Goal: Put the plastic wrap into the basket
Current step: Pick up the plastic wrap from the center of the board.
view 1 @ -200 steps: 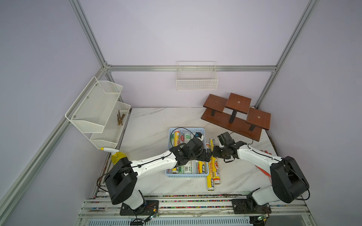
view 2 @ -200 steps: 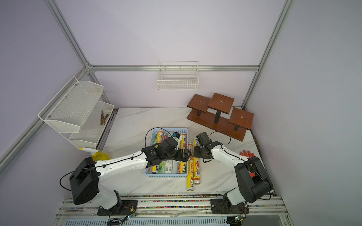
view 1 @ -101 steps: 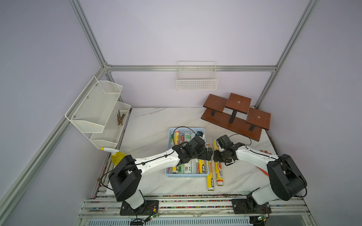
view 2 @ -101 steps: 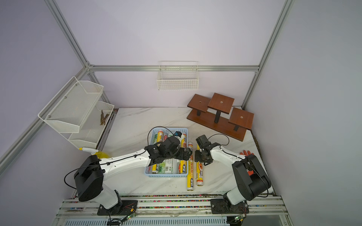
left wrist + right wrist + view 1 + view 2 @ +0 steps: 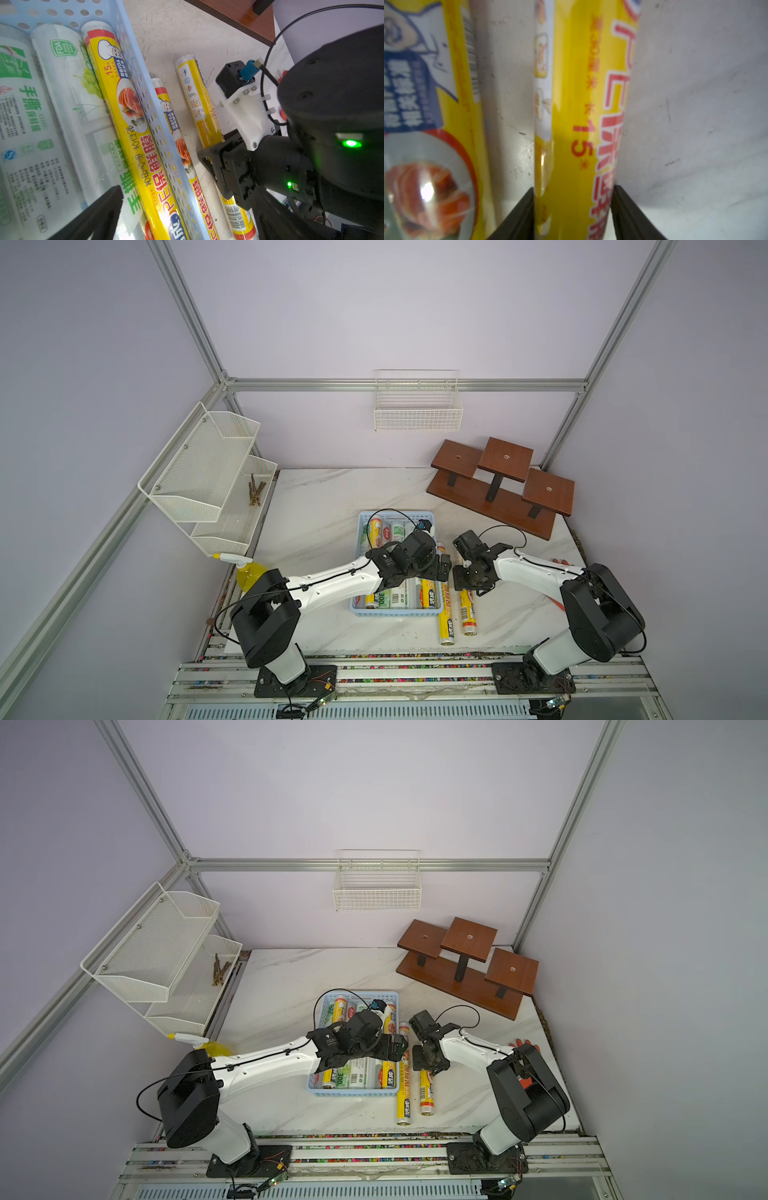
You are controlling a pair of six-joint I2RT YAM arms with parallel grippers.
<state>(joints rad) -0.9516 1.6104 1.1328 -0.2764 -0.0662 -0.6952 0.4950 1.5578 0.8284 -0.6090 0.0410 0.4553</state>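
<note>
Top views, plastic wrap: in both top views we see several rolls (image 5: 399, 593) inside the basket (image 5: 395, 612), and two yellow rolls on the table (image 5: 332, 510) just beside it.
Top views, arms: the left gripper (image 5: 390, 1048) is over the basket's side, and the right gripper (image 5: 428, 1065) is on the outer roll (image 5: 427, 1092).
Left wrist: we see its fingers (image 5: 99, 214) apart, holding nothing.
Right wrist: the jaws are on either side of the outer roll (image 5: 581, 104), not yet clamped.

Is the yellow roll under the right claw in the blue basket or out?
Out. The yellow roll lies on the table beside the basket, a second yellow roll between them; the right gripper's fingers are at its sides, not yet clamping.
</note>
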